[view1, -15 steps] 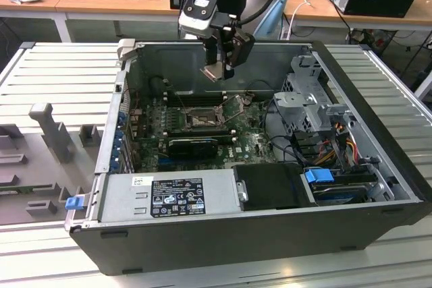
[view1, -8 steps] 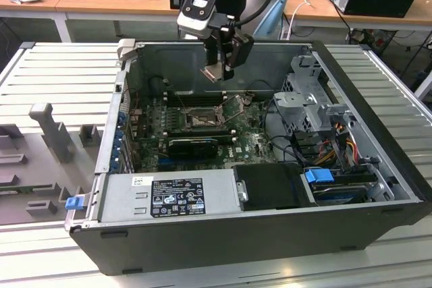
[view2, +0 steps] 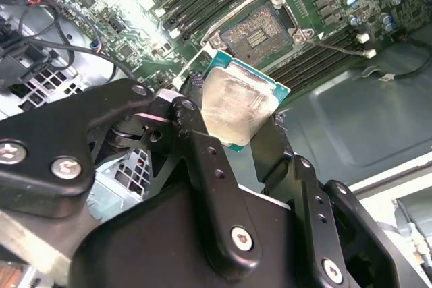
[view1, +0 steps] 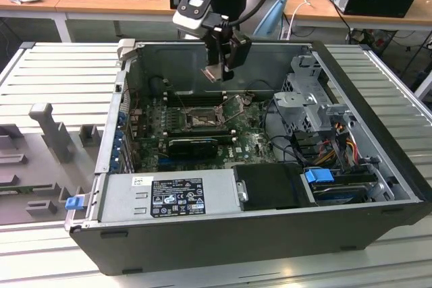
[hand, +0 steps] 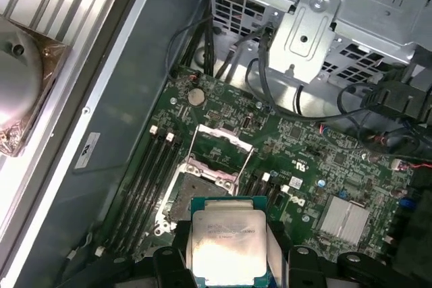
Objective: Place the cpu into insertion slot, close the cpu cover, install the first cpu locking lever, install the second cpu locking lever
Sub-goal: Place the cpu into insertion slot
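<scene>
**A:** The claw [view2: 233, 127] is pinching the cpu [view2: 237, 102] by two opposite edges, metal face out, in the air over the open computer case [view1: 270, 234]. The chip is clear of the motherboard [hand: 317, 166] and touches nothing else.

**B:** And the insertion slot [hand: 194, 193] sits bare below, pin field exposed. In the first wrist view the cpu cover [hand: 226, 137] looks swung up and back at the slot's far edge, so the way in looks open.

**A:** Open, yes, but unforgiving! That grip is on thin rims. To my eye, a small slip and the chip rotates between the fingers [view2: 192, 116], then meets the frame corner-first.

**B:** That's the big one: a skewed landing on those pins. Bend a few and the socket is done. I can't tell from here whether the chip's orientation matches the slot.

**A:** Same here. The slot is barely bigger than the chip, so any offset puts an edge on the black frame rather than inside it.

**B:** Watch the raised cover too. The wide claw body could clip it on the way down and knock it onto the slot.

**A:** And the memory slots [hand: 145, 173] sit just beside it, tight quarters for those fingers.
</scene>
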### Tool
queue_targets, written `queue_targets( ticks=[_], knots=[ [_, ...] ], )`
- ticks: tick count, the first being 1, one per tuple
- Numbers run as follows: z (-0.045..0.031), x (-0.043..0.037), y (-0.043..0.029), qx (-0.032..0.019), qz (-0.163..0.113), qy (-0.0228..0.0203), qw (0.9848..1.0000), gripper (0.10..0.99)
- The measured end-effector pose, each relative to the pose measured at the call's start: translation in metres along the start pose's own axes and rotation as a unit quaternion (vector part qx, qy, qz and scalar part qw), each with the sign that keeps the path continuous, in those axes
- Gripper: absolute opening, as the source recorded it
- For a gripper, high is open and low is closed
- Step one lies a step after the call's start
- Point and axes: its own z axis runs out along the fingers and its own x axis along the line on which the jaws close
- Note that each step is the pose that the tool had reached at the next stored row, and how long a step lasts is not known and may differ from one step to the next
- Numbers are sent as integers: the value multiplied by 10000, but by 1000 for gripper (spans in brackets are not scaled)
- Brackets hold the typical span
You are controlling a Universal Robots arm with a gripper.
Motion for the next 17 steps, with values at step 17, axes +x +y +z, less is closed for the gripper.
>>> queue_targets(
  ticks=[17],
  knots=[
    [41, 0, -3, -18, 1009, -85, 9949, 529]
  ],
)
